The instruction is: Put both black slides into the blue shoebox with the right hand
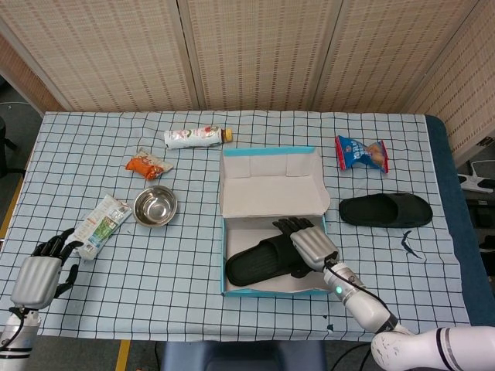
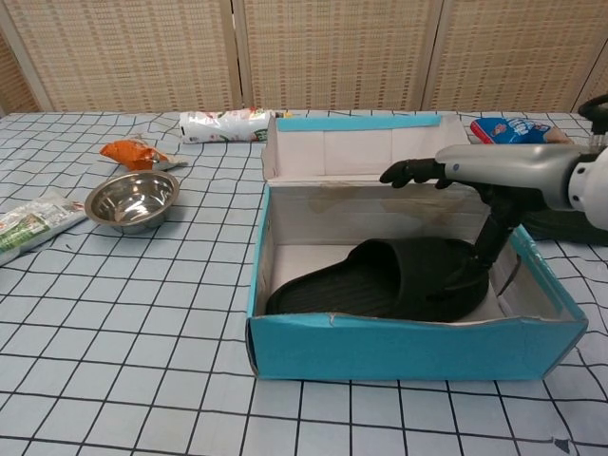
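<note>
Right hand (image 2: pixel 475 171) above the blue shoebox (image 1: pixel 271 290), fingers stretched out, holding nothing. One black slide (image 2: pixel 380 280) lying inside the box; second slide (image 1: pixel 387 210) on the table to the right. Left hand (image 1: pixel 37 277) at near left, fingers curled, empty.
</note>
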Available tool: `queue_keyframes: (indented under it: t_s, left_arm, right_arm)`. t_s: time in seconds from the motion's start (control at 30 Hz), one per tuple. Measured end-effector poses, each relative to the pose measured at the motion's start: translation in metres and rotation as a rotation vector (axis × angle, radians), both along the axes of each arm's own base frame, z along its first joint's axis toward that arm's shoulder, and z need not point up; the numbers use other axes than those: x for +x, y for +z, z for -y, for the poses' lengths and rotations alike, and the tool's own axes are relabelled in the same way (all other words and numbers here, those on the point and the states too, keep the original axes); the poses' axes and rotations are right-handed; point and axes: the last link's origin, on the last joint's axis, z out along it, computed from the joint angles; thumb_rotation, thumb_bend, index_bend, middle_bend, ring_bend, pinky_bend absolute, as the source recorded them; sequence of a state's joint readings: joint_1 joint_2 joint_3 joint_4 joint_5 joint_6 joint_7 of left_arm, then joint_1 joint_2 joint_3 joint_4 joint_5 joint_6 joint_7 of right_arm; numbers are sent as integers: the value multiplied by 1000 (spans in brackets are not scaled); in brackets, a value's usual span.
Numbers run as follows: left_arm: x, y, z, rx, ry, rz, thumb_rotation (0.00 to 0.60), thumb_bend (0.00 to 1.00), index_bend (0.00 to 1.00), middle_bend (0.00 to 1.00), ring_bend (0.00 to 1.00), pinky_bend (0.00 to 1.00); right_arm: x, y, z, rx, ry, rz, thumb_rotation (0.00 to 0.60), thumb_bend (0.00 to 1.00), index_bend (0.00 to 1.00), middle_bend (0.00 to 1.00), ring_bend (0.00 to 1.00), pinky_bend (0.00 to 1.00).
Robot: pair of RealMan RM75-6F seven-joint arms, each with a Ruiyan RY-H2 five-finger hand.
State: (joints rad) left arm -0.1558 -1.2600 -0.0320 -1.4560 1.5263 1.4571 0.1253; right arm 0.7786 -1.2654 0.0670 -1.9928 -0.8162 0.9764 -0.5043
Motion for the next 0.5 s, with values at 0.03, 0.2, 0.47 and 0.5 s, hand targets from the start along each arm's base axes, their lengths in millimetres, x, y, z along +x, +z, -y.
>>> queue_keyframes:
  t_s: [0.03,0.2,0.47,0.5]
  left_arm:
    - [0,0,0,0,0,-1,600,500,277,102,170,282]
    - [0,0,0,-2,2,2,600,500,277,102,170,282]
    - [1,-1,0,-2,2,-1,600,500,277,102,170,282]
    - [1,-1,0,-2,1,-4,600,500,277,102,170,283]
  right_arm:
    - [0,4,1,-4,-2,7,600,0,0,30,0,75]
    - [-8,35,10,-87,-11,13,600,0,0,30,0,72]
    - [-59,88,15,-309,-52,-129,600,0,0,28,0,72]
    - [-68,91,15,-319,-60,-158,600,0,0,28,0,72]
